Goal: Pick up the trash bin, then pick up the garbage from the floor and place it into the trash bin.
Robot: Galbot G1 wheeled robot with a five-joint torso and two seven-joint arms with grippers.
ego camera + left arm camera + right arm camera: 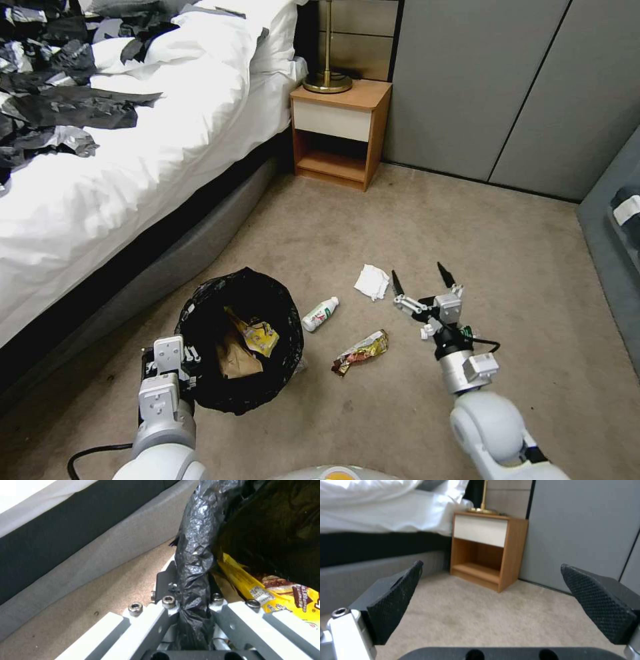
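Meanwhile left tool point(193, 605) clamps the trash bin point(200, 393) rim (bag-covered); right tool point(421, 280) gapes wide, empty.

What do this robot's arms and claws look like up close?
Both arms are smooth, rounded and light grey, ending in blocky white metal wrists with silver bolts. The right gripper has two pointed black fingers with a dimpled, rubbery grip surface, and a thin black cable loops beside its wrist. The left gripper has white slotted bars, and a black cable trails from that arm.
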